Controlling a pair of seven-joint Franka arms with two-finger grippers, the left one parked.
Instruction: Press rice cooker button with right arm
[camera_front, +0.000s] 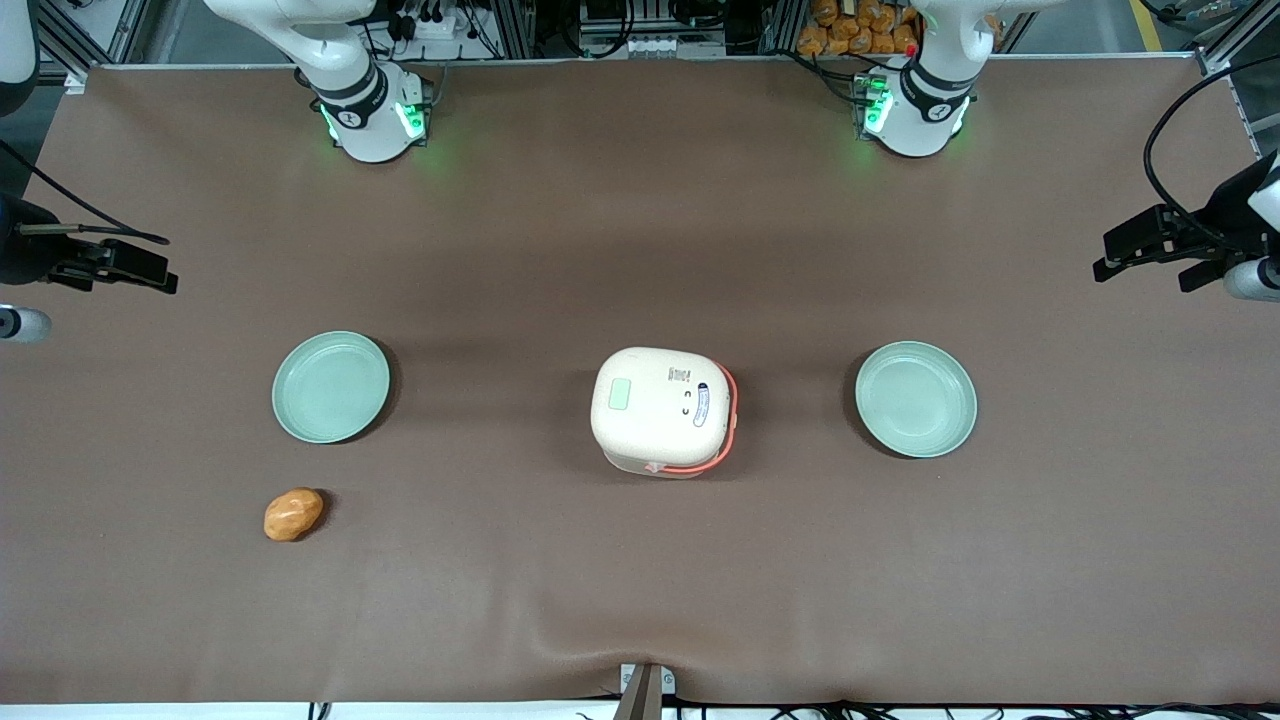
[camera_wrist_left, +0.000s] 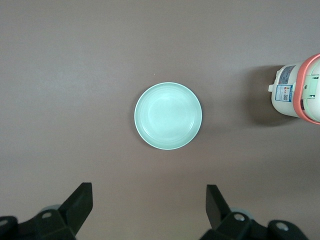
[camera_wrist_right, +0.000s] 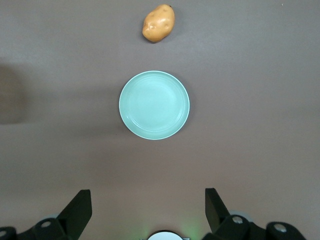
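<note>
The cream rice cooker (camera_front: 663, 410) with its orange-red band stands mid-table, lid shut. Its pale green button (camera_front: 619, 393) is on the lid, on the side toward the working arm's end. Part of the cooker also shows in the left wrist view (camera_wrist_left: 300, 90). My right arm's gripper (camera_front: 150, 265) hangs high at the working arm's end of the table, far from the cooker. In the right wrist view the gripper (camera_wrist_right: 147, 206) is open and empty, its fingers (camera_wrist_right: 80, 207) wide apart above bare table. The cooker is out of that view.
A pale green plate (camera_front: 331, 387) lies toward the working arm's end, under the gripper's camera (camera_wrist_right: 154, 105). A potato (camera_front: 293, 514) lies nearer the front camera than that plate (camera_wrist_right: 159, 23). A second plate (camera_front: 915, 399) lies toward the parked arm's end (camera_wrist_left: 168, 116).
</note>
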